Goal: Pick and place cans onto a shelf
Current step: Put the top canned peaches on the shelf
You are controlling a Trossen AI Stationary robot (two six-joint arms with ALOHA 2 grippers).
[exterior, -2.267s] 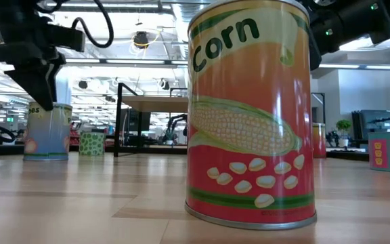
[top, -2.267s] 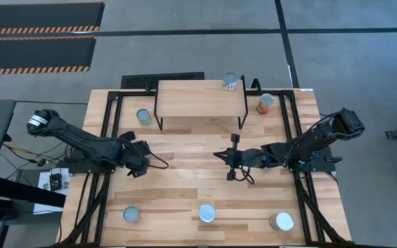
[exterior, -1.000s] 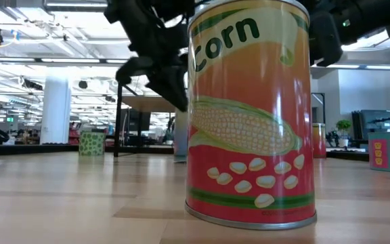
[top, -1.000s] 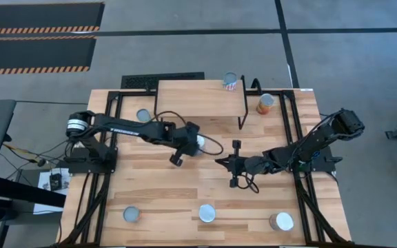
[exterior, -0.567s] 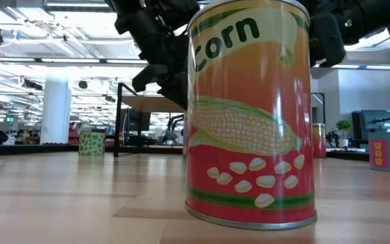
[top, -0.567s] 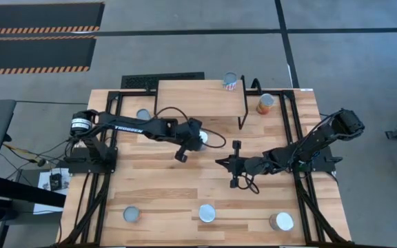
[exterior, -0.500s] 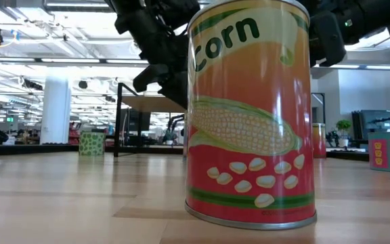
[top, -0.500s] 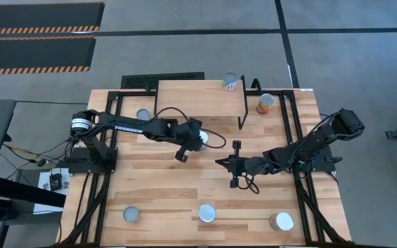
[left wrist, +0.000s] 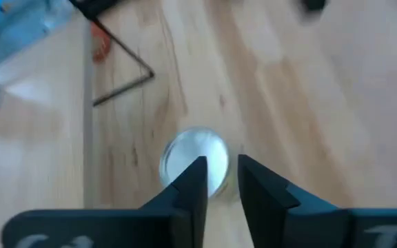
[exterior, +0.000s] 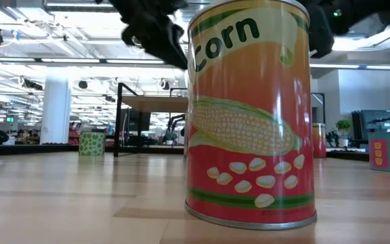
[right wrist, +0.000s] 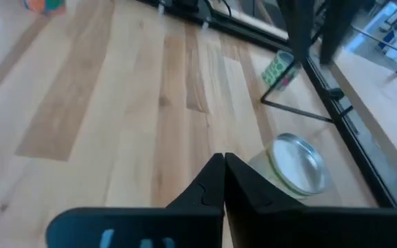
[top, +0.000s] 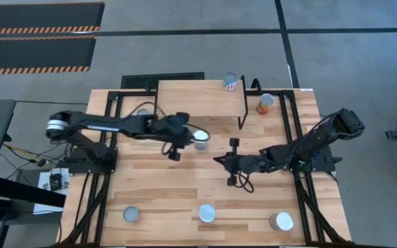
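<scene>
A silver-topped can (top: 200, 140) stands upright on the table in front of the shelf (top: 200, 100); it also shows in the left wrist view (left wrist: 185, 160) and the right wrist view (right wrist: 291, 165). My left gripper (top: 178, 145) hangs above and just left of it, its fingers (left wrist: 220, 165) a small gap apart and empty; it sits high in the low view (exterior: 156, 30). My right gripper (top: 219, 159) is right of the can, shut and empty (right wrist: 223, 169). One can (top: 230, 81) stands on the shelf's far right corner.
An orange can (top: 265, 103) stands right of the shelf and a green can (right wrist: 280, 69) left of it. Three cans stand along the near edge (top: 131, 215), (top: 207, 213), (top: 281, 221); the middle one, labelled Corn (exterior: 249, 115), fills the low view.
My left gripper has risen and moved right across the table, toward the silver-topped can. The can stays upright on the table in front of the shelf.
</scene>
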